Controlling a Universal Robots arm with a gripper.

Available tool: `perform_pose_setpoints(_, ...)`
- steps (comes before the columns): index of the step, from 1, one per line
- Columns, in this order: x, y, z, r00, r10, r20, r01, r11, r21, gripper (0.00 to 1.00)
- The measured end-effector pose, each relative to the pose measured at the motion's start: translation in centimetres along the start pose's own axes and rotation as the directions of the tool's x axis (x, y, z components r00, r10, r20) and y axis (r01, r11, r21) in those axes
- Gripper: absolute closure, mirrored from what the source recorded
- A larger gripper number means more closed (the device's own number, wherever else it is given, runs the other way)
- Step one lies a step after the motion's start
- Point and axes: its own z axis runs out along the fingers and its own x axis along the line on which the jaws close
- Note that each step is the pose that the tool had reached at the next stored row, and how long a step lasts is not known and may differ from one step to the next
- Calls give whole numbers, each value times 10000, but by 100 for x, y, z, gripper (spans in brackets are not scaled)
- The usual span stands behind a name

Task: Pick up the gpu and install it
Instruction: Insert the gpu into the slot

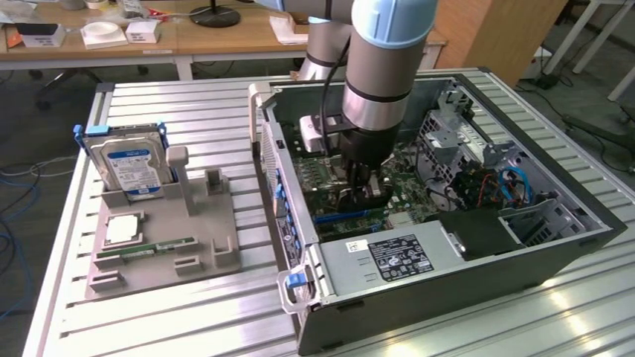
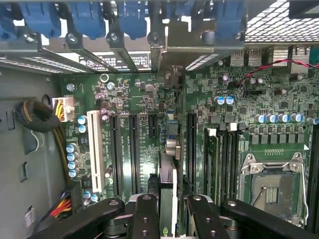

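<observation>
The gpu [image 2: 169, 159] stands edge-on over the motherboard [image 2: 139, 99], a thin dark card with its silver bracket end [image 2: 172, 47] up against the case's rear slot openings. My gripper [image 2: 169, 206] is shut on it, one black finger [image 2: 144, 211] on each side of the card. In the exterior view the gripper [image 1: 359, 195] reaches straight down into the open PC case [image 1: 447, 297], with the dark gpu [image 1: 365, 204] between its fingers, low over the board. Whether the card's edge sits in a slot I cannot tell.
Black expansion slots and a white one [image 2: 93, 149] flank the card. The CPU socket [image 2: 271, 186], a cable bundle [image 2: 37, 117] and the power supply [image 1: 397, 256] lie close by. Outside the case, a grey holder [image 1: 163, 238] carries a hard drive [image 1: 132, 165] and a RAM stick [image 1: 159, 246].
</observation>
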Motion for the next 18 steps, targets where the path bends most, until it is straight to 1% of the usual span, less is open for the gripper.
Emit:
perform_pose_setpoints(9, 3, 54, 42, 10000, 61, -3, -61, 10000, 3, 73)
perform_pose_setpoints(18, 6, 68, 111, 9999, 108, -9, -108, 9999, 3, 73)
